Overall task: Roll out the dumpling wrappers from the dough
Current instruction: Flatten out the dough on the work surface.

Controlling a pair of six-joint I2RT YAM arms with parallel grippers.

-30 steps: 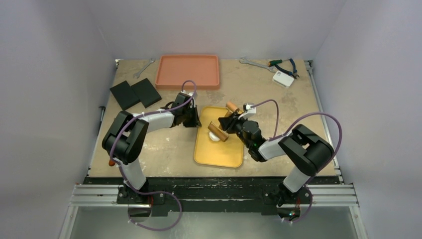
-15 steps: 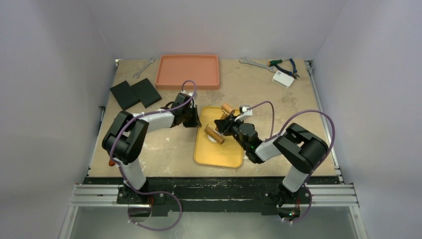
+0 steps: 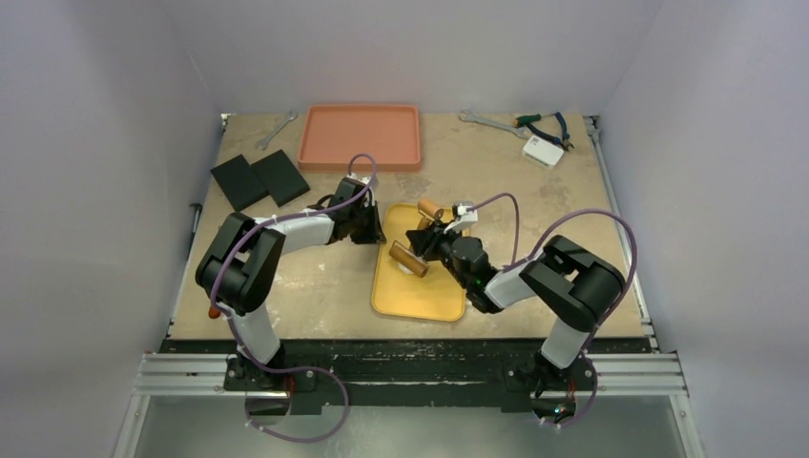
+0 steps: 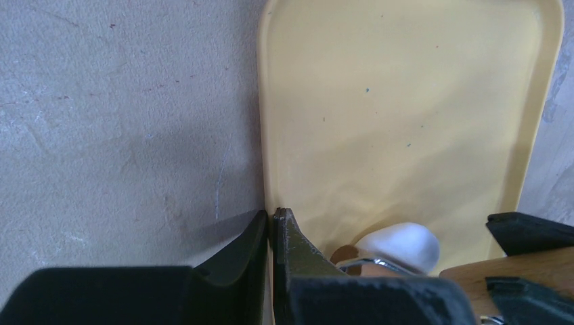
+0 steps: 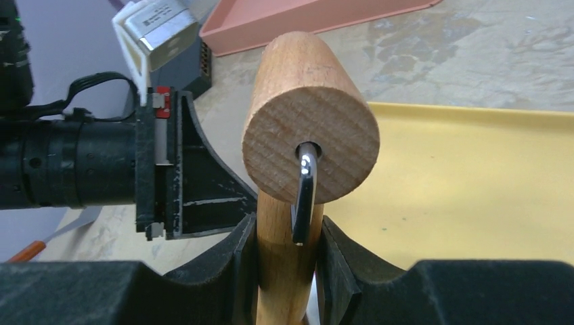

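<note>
**A:** Where does the dough [image 4: 399, 245] lie from the tool?

**B:** In the left wrist view it is a domed white lump, not yet flat, at the bottom of the frame right of centre, on the yellow tray [image 4: 406, 101]. The rolling pin [image 4: 528, 267] enters at the lower right corner. Its wire bracket is at the lump's near edge, though I cannot tell whether it touches.

**A:** Which arm is nearer?

**B:** The right. The right gripper [image 5: 288, 261] has its fingers clamped on the pin's wooden handle. The roller's long axis seems to point to the upper left of the top view, so I judge the stroke should run across that line.

**A:** And the left gripper [image 4: 272, 230]?

**B:** Its fingers are together, with the tips at the tray's left rim, just beside the dough. I cannot tell whether they nip the rim, but it looks like steadying.

**A:** What about the surface and the room?

**B:** The tray floor is smooth and bare across the upper part of the left wrist view, which gives the roller space. The rim stands close on the left, with the rough table [image 4: 122, 101] beyond it.
</note>
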